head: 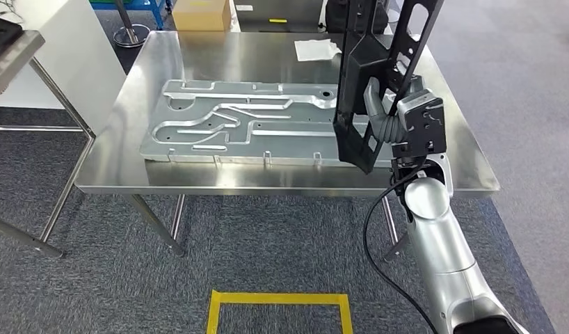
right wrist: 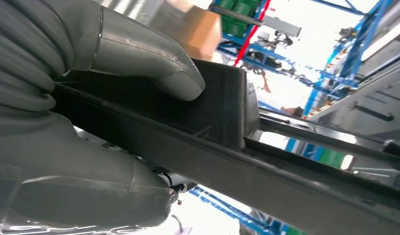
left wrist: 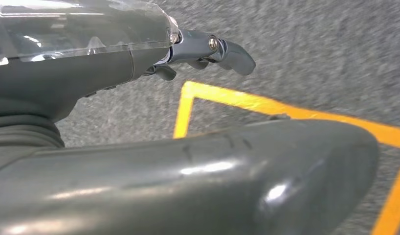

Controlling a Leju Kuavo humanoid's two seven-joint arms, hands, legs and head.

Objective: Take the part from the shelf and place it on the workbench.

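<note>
My right hand grips a long black plastic part, held upright over the right side of the steel workbench. The part's lower end hangs well above the tabletop near the front edge. From the right wrist, the thumb presses on the black part and the fingers wrap under it. My left hand hangs over grey carpet with its fingers stretched out and nothing in it.
A large embossed metal panel lies flat across the workbench. A white paper sits at the back, a cardboard box beyond. Another table stands at left. Yellow tape marks a square on the carpet.
</note>
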